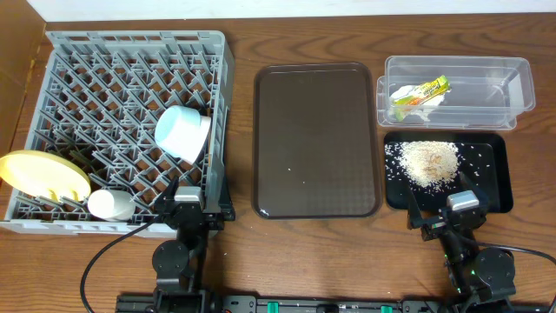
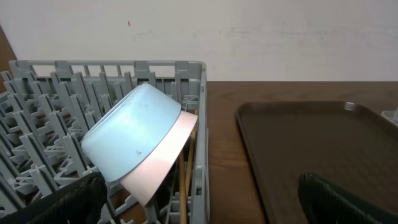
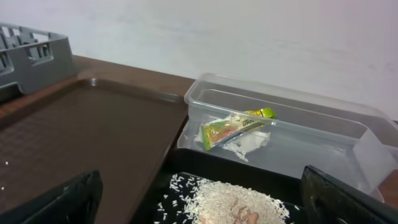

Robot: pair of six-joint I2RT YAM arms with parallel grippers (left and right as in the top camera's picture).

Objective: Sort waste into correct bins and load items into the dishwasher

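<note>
Grey dish rack [image 1: 130,43] holds, as we see it, the pale yellow plate [image 1: 39,174] on edge at front left, the light blue bowl [image 1: 182,132] tilted with its mouth toward the right wall, and the small white bowl [image 1: 111,204] in front. Clear tub [image 1: 521,84] holds the wrapper [image 1: 421,90], long axis left-right; black tray [image 1: 491,196] holds the rice heap [image 1: 427,161]. Left gripper [image 2: 199,205] and right gripper [image 3: 199,205] stand spread wide, empty.

Overhead looks straight down, brown tray [image 1: 317,139] centred. Wrist views low either side, facing the wall [image 2: 249,31], both sharing it.
</note>
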